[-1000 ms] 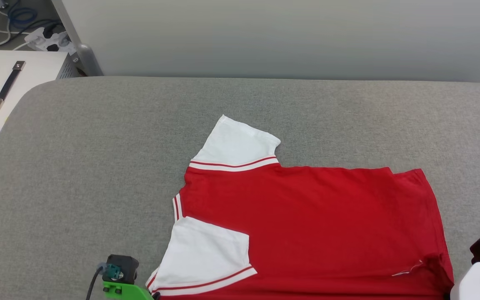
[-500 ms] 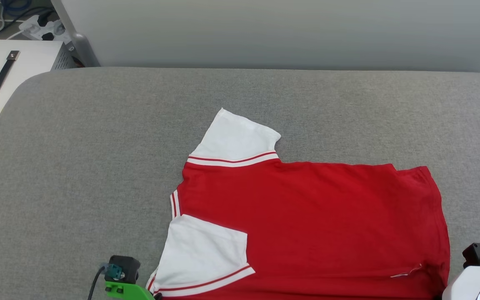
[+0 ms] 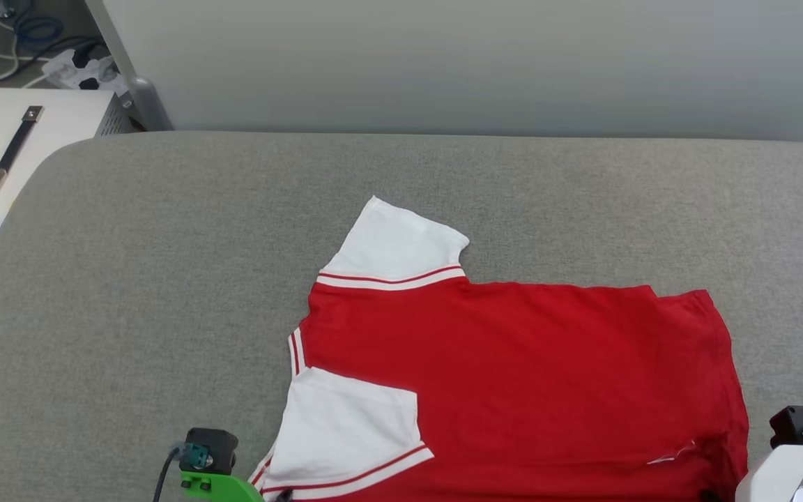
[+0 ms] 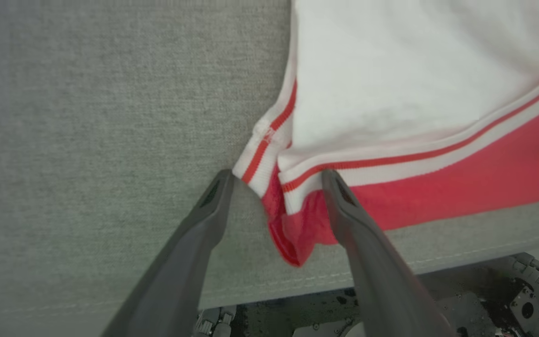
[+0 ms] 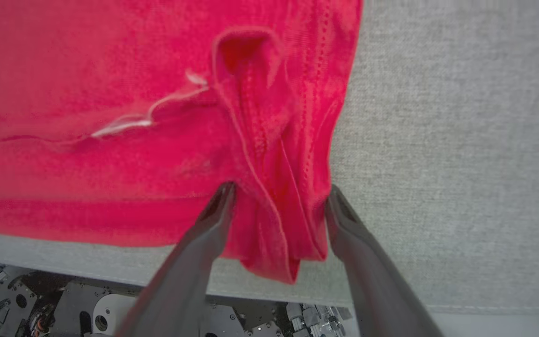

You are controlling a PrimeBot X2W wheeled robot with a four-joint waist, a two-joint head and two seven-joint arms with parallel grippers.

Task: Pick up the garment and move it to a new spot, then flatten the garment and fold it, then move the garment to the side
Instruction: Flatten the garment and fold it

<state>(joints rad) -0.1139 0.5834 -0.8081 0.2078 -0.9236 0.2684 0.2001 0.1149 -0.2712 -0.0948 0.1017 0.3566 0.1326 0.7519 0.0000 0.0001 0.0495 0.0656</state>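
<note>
The garment [image 3: 513, 376], soft red knit with white, stripe-trimmed sleeves, lies folded flat at the near edge of the grey woven tabletop [image 3: 164, 279]. The left gripper [image 4: 276, 174] and right gripper [image 5: 281, 186] gape wide, each with a rumpled corner loose between its fingers.

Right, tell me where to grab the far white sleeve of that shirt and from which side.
Grip the far white sleeve at its pointed outer corner, coming from the far left over the bare grey cushion. That corner juts out alone past the red body, flat and uncovered, so a finger can likely slide under its edge there.
</note>
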